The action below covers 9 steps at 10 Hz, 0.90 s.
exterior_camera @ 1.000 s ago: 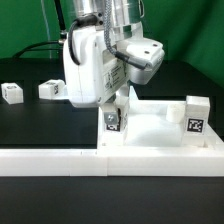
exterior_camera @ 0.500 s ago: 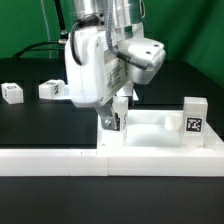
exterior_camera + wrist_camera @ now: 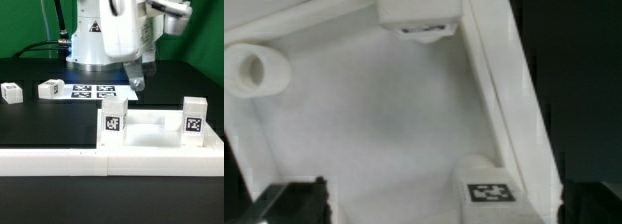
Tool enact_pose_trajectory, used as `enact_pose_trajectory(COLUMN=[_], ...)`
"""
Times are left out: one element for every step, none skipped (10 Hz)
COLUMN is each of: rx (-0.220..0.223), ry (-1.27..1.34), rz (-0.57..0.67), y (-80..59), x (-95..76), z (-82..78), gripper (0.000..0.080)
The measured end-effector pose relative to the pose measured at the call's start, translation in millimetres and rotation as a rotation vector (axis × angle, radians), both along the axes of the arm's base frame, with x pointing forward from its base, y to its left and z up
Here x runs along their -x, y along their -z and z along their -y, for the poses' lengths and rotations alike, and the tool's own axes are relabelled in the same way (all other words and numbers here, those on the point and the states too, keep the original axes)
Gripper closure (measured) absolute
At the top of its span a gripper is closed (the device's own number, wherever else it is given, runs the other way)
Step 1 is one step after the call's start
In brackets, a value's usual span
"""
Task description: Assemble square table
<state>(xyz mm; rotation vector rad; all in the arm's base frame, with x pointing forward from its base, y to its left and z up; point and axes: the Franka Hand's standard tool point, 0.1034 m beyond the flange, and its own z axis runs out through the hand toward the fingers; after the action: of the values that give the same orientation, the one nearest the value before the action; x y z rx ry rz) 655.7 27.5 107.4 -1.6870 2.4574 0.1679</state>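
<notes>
Square table slab [image 3: 150,140]: white plastic with a raised rim. It lies flat below the gripper [image 3: 134,80] and a little nearer the camera, its front edge along the long white border wall [image 3: 50,158]. Two white block legs stand upright on it, each showing a black-and-white tag. The near leg [image 3: 113,122] is a little to the exterior view's left of the gripper, and the far leg [image 3: 194,118] is well off to the exterior view's right of it. A loose leg [image 3: 48,89] and a second loose leg [image 3: 11,92] lie on the black table [image 3: 30,125], well apart from the gripper on the exterior view's left. The marker board [image 3: 95,92] lies just beside the gripper on that same side.

Gripper: jaws spread wide, nothing between them, touching nothing, hanging clear above the slab. In the wrist view the dark fingertips [image 3: 295,200] sit at opposite edges, with slab floor, a round corner hole [image 3: 251,70] and a tagged leg between.

Hard to tell: in the exterior view the fingers blur into the dark background. The arm's top is cut off and the tag patterns are too small to read. Can't tell whether the upright legs are fixed or only standing.
</notes>
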Motion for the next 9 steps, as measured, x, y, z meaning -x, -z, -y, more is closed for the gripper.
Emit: enact_pose_trajectory(rx=[0.0, 0.0, 0.0, 0.0, 0.0, 0.002, -0.003, -0.008, -0.009], ry=[-0.001, -0.001, -0.001, -0.002, -0.004, -0.019, -0.048, -0.071, -0.084], rz=[0.001, 0.0, 0.0, 0.0, -0.001, 0.001, -0.025, -0.048, -0.067], y=[-0.8, -0.2, 0.0, 0.2, 0.9, 3.8, 6.6, 8.1, 11.7], x=[-0.4, -0.2, -0.1, 0.0, 0.8, 13.6, 40.3, 58.7, 72.6], z=[-0.9, -0.8, -1.0, -1.0, -2.9, -15.7, -32.6, -39.6, -44.2], gripper=[0.0151, 0.0151, 0.0151, 0.0151, 0.0151, 0.0151, 0.0151, 0.0151, 0.0151])
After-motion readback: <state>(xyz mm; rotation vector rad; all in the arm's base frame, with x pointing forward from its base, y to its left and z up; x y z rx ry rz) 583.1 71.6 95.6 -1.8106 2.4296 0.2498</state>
